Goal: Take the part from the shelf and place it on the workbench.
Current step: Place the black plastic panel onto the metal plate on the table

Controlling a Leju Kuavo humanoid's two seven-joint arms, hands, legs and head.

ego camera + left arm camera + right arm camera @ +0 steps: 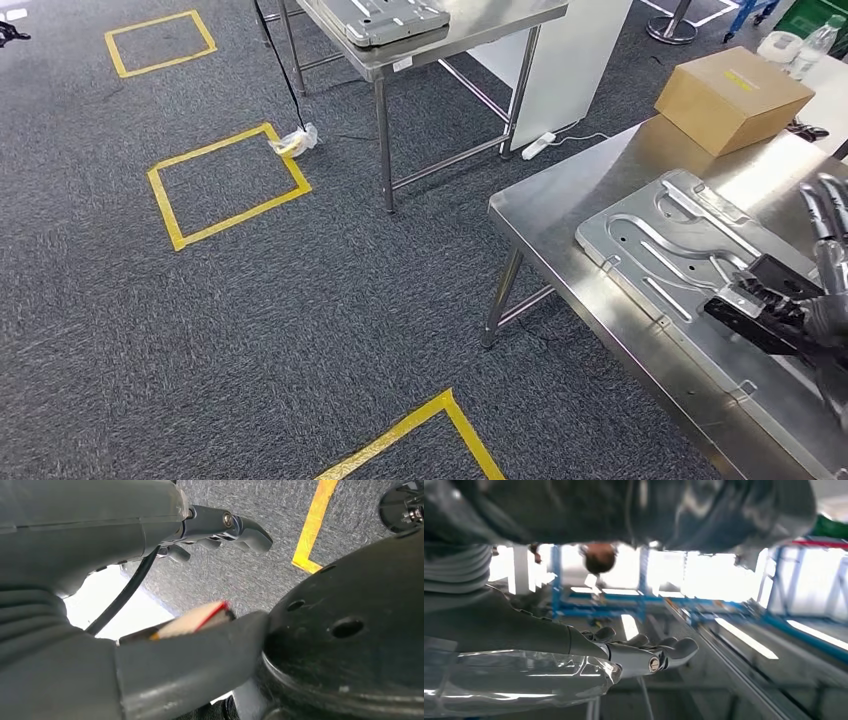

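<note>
On the workbench (560, 215) lies the part (665, 250); right hand (825, 235) released, beside a closed box (732, 95).

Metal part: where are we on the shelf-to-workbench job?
Nearly done, it seems. The metal part lies flat on the steel workbench, beside the cardboard box. In hand: the right hand hovers at the part's near end, fingers spread in the head view; I cannot tell whether it touches. The left hand hangs over the carpet, holding nothing. Left: pull the right hand clear.
</note>
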